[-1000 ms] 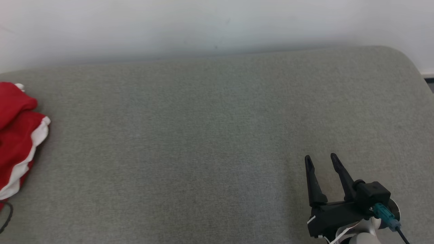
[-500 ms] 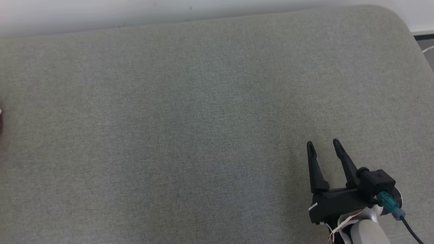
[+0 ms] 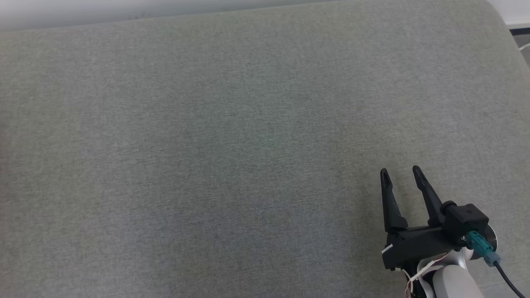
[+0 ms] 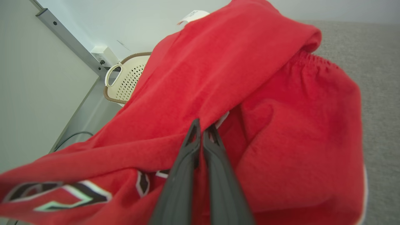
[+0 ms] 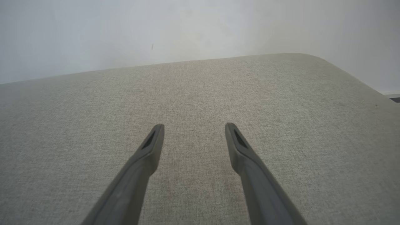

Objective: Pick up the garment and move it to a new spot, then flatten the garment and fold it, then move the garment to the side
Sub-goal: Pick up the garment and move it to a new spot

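What moved: The head camera has tipped down, so the whole picture has slid. The wall [image 3: 41, 12] is now a thinner strip above the grey cushion [image 3: 207, 145]. The left gripper [image 4: 203, 125] has snapped shut.
Head view: The right gripper [image 3: 400, 169] is over the near right part of the grey cushion. Its two fingers are spread wide and hold nothing.
Left wrist view: The left gripper's fingers are pressed almost together, pinching a fold of the red garment [image 4: 250, 78]. The garment is bunched up, and the grey cushion is right behind it. A pale basket [image 4: 125, 81] stands past the garment, off the grey cushion. I cannot tell if the garment is up in the air yet.
Right wrist view: The right gripper's fingers point across the bare grey cushion toward the wall, wide apart, with nothing between them.
What could go wrong: The pinch looks small, so I think the cloth could slip out when it is lifted. It may also catch only one layer, so the garment would land on the grey cushion in a lump and be hard to flatten.
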You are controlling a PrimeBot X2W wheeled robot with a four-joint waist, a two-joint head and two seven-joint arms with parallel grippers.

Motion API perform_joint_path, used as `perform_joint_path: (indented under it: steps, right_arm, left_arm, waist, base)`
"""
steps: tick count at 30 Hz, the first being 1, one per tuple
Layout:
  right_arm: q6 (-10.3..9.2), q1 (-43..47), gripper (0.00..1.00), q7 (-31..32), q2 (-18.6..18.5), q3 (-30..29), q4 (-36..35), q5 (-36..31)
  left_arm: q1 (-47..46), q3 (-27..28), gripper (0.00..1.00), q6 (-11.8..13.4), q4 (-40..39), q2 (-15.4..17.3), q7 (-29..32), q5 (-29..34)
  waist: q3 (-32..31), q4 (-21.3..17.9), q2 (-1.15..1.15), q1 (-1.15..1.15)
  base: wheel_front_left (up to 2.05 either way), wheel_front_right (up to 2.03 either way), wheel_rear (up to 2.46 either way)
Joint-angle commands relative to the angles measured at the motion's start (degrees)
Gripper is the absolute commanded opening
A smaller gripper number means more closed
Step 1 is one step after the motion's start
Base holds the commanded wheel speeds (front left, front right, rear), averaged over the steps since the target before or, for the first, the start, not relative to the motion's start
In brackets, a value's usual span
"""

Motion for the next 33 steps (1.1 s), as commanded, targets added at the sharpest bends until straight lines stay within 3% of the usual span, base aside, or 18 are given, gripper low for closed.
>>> perform_joint_path:
  steps: [1, 14, 19, 33]
  right_arm:
    - [0.04, 0.1, 1.00, -0.1, -0.4, 0.0, -0.2, -0.2]
    - [0.04, 2.1, 1.00, 0.5, 0.0, 0.2, 0.8, -0.1]
    - [0.04, 2.8, 1.00, 0.7, 0.7, 0.2, 1.1, 0.2]
    - [0.04, 4.1, 1.00, -0.2, 1.9, 0.3, 2.1, 0.9]
  left_arm:
    - [-0.8, -0.2, 0.00, -0.3, 0.2, -0.3, -1.2, 0.0]
    - [-7.1, -3.5, 0.00, -4.4, -3.6, -0.2, -10.4, 2.0]
    - [-10.5, -5.6, 0.00, -6.5, -7.8, -0.3, -10.9, 3.4]
    - [-14.0, -11.6, 0.00, -6.5, -27.8, -5.8, -7.0, 5.3]
  waist:
    - [-0.2, 0.9, -0.01, 0.00]
    - [-7.3, 5.4, -0.01, 0.00]
    - [-9.9, 5.7, -0.01, 0.00]
    - [-12.3, 2.7, -0.01, 0.00]
  base:
    - [0.00, 0.00, 0.00]
    - [0.00, 0.00, 0.00]
    - [0.00, 0.00, 0.00]
    - [0.00, 0.00, 0.00]
